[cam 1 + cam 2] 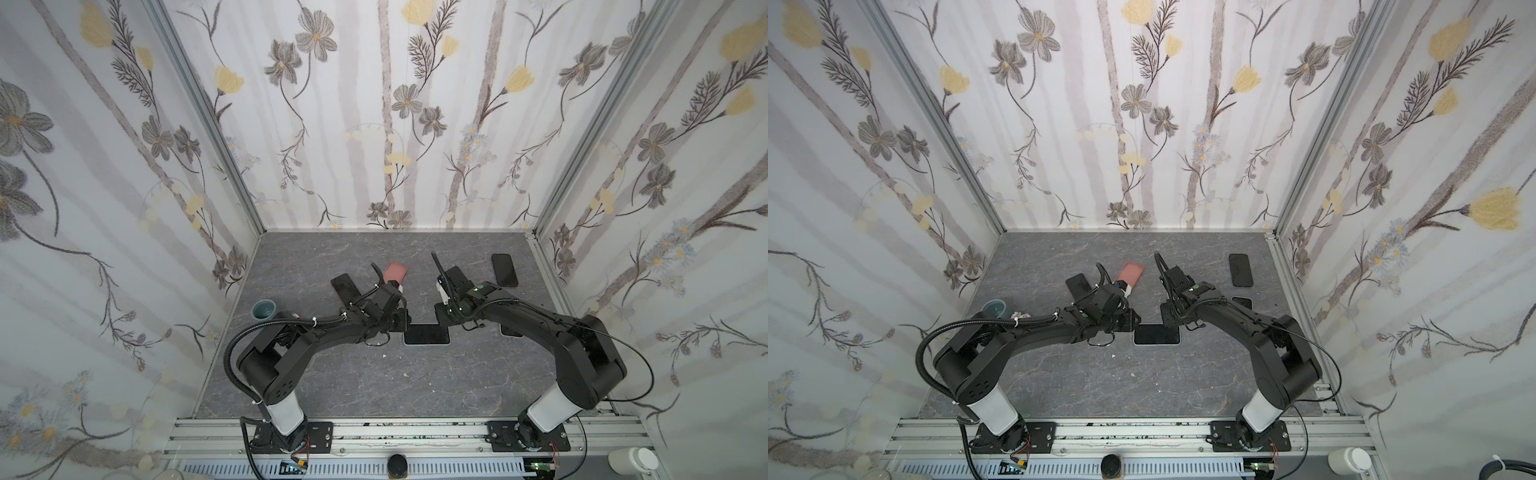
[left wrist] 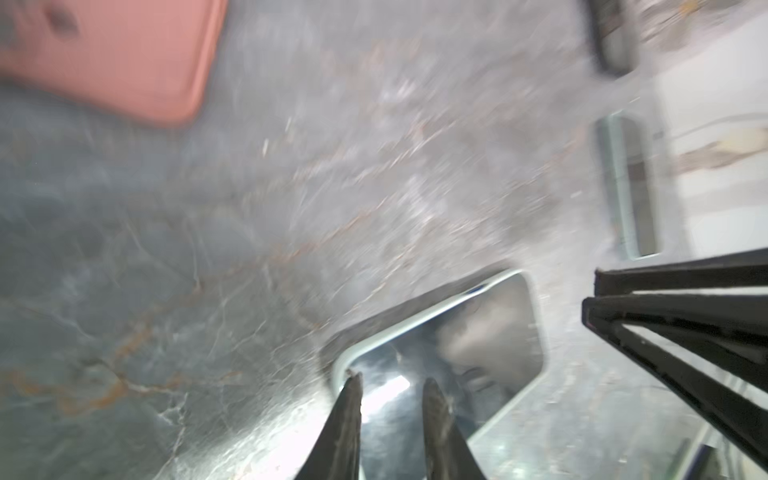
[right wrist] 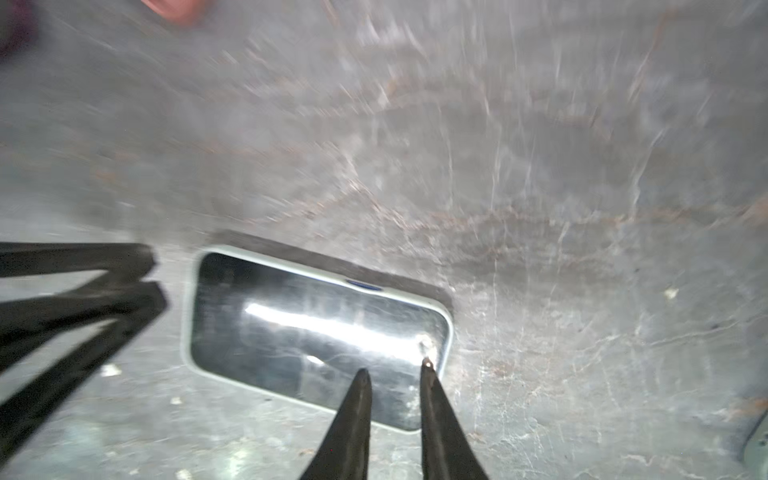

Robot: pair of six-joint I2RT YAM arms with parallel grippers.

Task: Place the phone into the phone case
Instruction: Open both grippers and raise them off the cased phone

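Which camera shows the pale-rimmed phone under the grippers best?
Right wrist: the phone shows almost whole with its pale rim, though blurred. Left wrist catches most of it. In both top views nearly all of it shows, small.

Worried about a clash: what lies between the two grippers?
Only the cased phone: left gripper and right gripper are over its opposite ends, seen in both wrist views.

Teal cup (image 1: 264, 309), grey marbled tabletop (image 1: 374, 382), floral wallpaper walls (image 1: 353, 104)
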